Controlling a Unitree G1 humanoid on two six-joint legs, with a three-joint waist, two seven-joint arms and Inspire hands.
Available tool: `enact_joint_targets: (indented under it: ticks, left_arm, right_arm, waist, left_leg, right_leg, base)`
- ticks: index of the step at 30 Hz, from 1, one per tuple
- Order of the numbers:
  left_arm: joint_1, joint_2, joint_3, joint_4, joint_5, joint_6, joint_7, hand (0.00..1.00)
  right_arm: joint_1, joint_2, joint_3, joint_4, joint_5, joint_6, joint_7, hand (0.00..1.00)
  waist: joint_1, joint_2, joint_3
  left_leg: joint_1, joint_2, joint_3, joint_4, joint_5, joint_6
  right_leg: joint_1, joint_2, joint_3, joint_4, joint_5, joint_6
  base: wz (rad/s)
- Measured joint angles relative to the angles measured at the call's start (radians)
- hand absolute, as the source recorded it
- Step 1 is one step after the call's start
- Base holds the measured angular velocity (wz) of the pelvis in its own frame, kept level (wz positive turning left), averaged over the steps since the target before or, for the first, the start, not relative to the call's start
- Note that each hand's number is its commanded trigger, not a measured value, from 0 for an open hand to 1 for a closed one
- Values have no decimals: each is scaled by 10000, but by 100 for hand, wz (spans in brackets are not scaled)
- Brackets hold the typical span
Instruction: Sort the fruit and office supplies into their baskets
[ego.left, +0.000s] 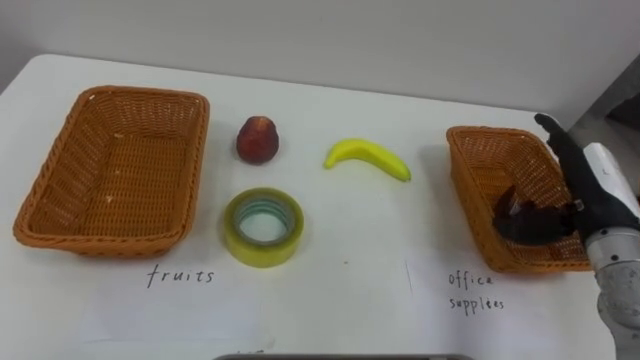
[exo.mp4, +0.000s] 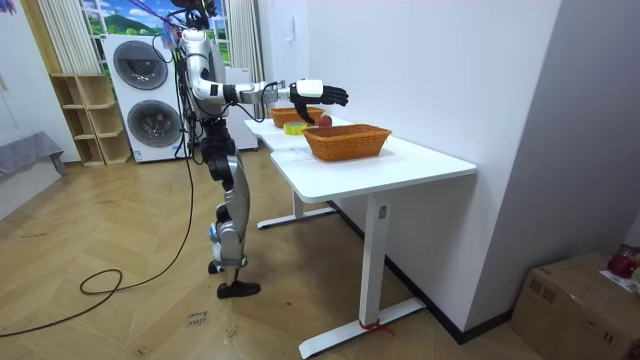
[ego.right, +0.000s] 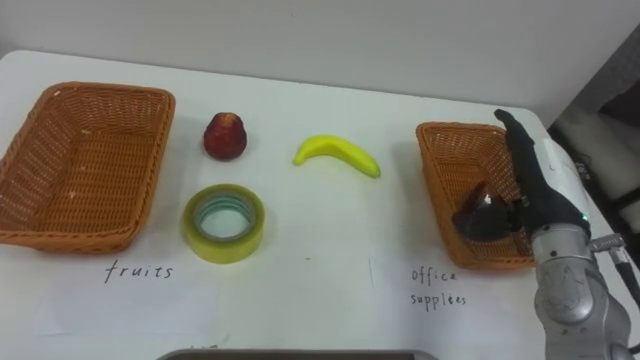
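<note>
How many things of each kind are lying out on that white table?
Baskets: 2, left basket, right basket
Fruit: 2, red fruit, banana
Tape roll: 1
Total: 5, leaving out an unclear dark shape at the right hand

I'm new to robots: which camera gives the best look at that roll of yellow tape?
The left eye view: the tape lies flat, its ring and hole plain, nearer the picture's middle. The right eye view shows nearly the same. The room view gives a far yellow speck; tape or banana, I cannot tell.
</note>
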Motion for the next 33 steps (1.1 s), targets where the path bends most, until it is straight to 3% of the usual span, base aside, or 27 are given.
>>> enact_joint_targets:
  ticks: [28,33]
  left_arm:
    - [-89,10,-50,17,-44,-27,143,0]
    - [-145,7,-126,27,-133,-87,304,0]
  right_arm:
    - [-59,0,-20,-46,340,-28,-283,0]
    - [-672,-3,-20,-262,767,-49,-405,0]
  waist:
    - [-5,15,0]
    - [-18,32,17]
  left_leg:
    - [41,4,-6,7,2,1]
    - [18,-5,-12,6,0,1]
  right_leg:
    - [50,-15,-10,39,1,-1]
    - [0,-11,3,130,0,0]
  base:
    - [0]
    - [0]
